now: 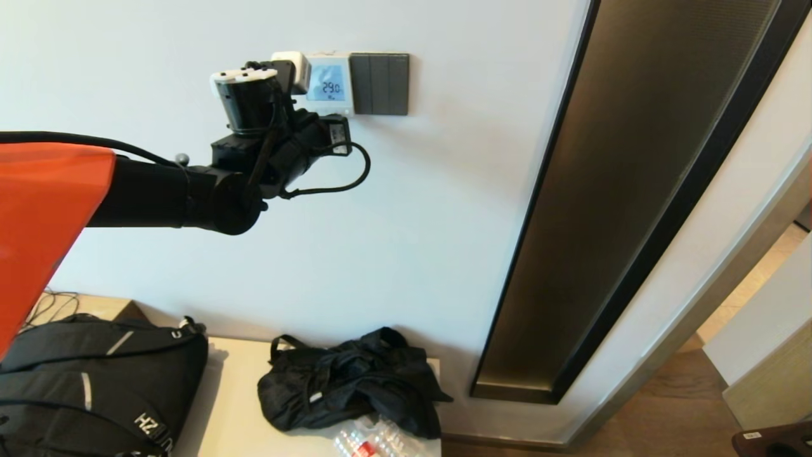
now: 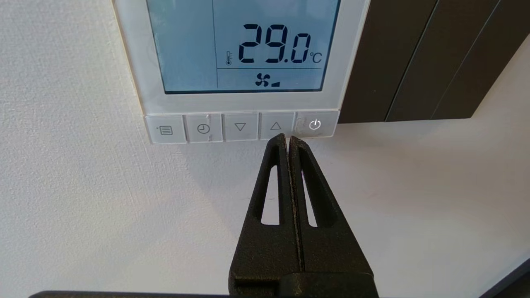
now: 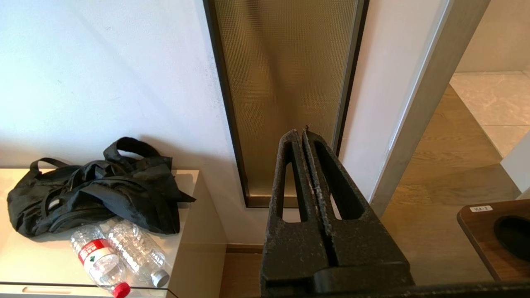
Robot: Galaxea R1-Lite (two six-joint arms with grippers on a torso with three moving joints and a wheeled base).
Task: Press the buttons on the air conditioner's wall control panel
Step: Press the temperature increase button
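White plastic fills my left wrist view: the panel [image 2: 242, 58] sits on the wall beside a dark switch plate [image 2: 414, 58], its lit screen reading 29.0. My left pincer [image 2: 286, 140], pressed together into one point, hangs just under the buttons [image 2: 240, 127], at the seam between the up arrow [image 2: 275, 126] and the power key [image 2: 315, 124]. I judge the press itself not yet made. Next I must centre on one key and nudge forward. My right pincer [image 3: 304, 133], also closed, idles in open air, facing the tall glass panel.
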